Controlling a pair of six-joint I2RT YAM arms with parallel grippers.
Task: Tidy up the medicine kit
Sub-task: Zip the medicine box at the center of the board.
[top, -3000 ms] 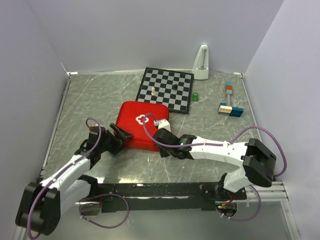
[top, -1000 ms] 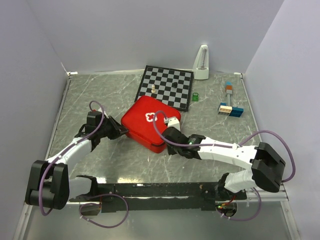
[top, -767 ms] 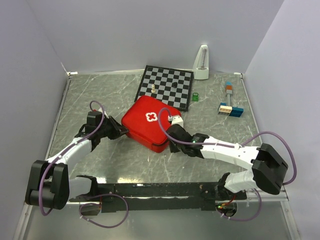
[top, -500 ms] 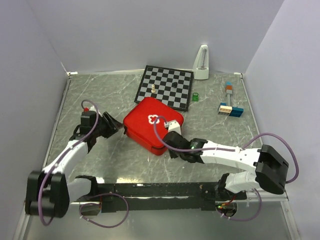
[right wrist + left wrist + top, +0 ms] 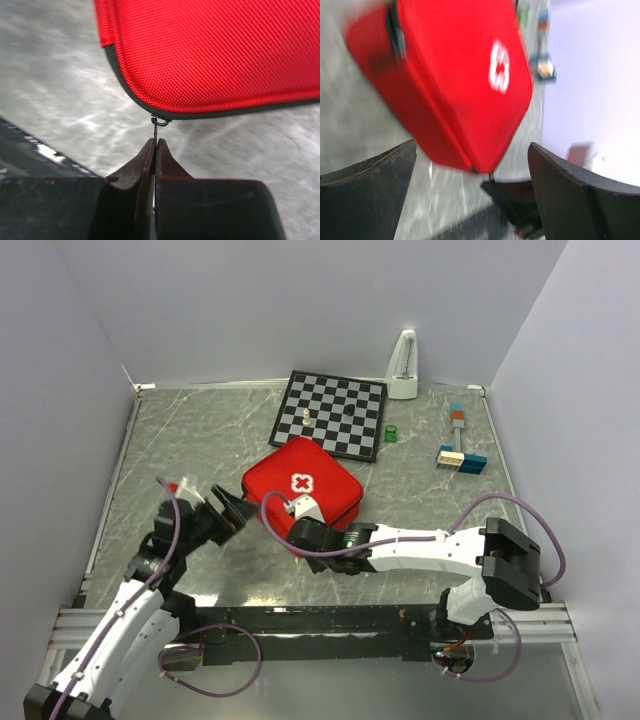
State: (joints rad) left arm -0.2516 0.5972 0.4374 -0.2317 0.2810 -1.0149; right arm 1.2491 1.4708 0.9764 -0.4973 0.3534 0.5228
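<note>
Blurring in the left wrist view smears the medicine kit (image 5: 318,478) and everything behind it. From above, the kit's near corner is covered by the right gripper (image 5: 155,145) and its wrist, and the zip pull (image 5: 155,129) is too thin to find there. Kit: soft rectangular red case, ribbed woven cloth, rounded corners, white cross on top, dark piping along the seam. It lies face up, turned diamond-wise, mid-table on the grey marbled table (image 5: 200,430), just near of the chessboard (image 5: 333,415). Right arm reaches in low from the right, fingers pinched tight on the wire-thin pull at the seam. Left gripper (image 5: 232,512) sits just left of the kit, fingers spread wide and gripping nothing, arm bent up from the near left.
</note>
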